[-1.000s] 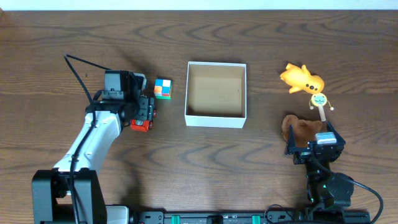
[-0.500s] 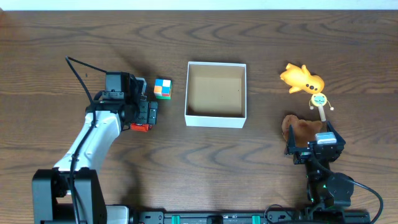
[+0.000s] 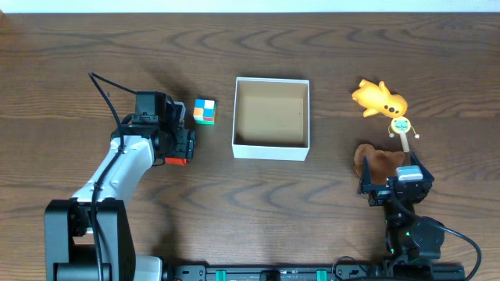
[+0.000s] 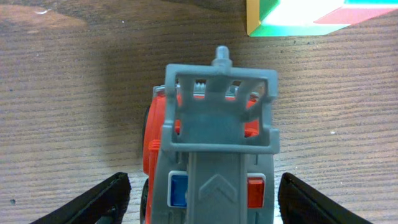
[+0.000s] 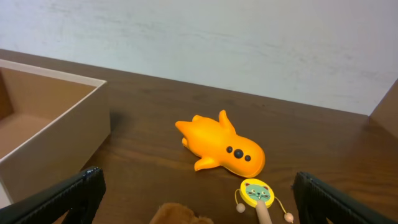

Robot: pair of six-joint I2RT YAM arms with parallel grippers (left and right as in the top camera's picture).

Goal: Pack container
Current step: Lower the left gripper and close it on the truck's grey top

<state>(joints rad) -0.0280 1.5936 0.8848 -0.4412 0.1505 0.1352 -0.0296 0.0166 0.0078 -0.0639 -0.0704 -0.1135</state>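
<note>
In the overhead view the left arm is seen reaching up from the lower left of the frame, bent so that the left gripper [image 4: 204, 186] is brought over a red toy truck [image 4: 158, 143] at the left centre. In the left wrist view its fingers [image 4: 102, 199] are held wide, one at each lower corner, with the truck and its grey frame between them and bare wood showing on both sides. Nothing is gripped.

The right arm is folded low at the lower right of the overhead frame. The right gripper [image 5: 199, 183] is spread wide and holds nothing. A brown plush piece [image 3: 376, 161] is seen just in front of it.

The container [image 3: 269, 151] is placed at the upper centre of the overhead frame, square to the table edge. Its brown floor is seen uncovered from wall to wall.

A multicoloured cube [image 3: 205, 111] is set just left of the container, above the truck. An orange toy [image 3: 380, 98] is laid at the upper right, and a small stick with a green face disc [image 3: 401, 129] just below it.

Everything is set on a dark wooden table [image 3: 312, 218]. A pale wall [image 5: 249, 37] is seen behind it in the right wrist view.
</note>
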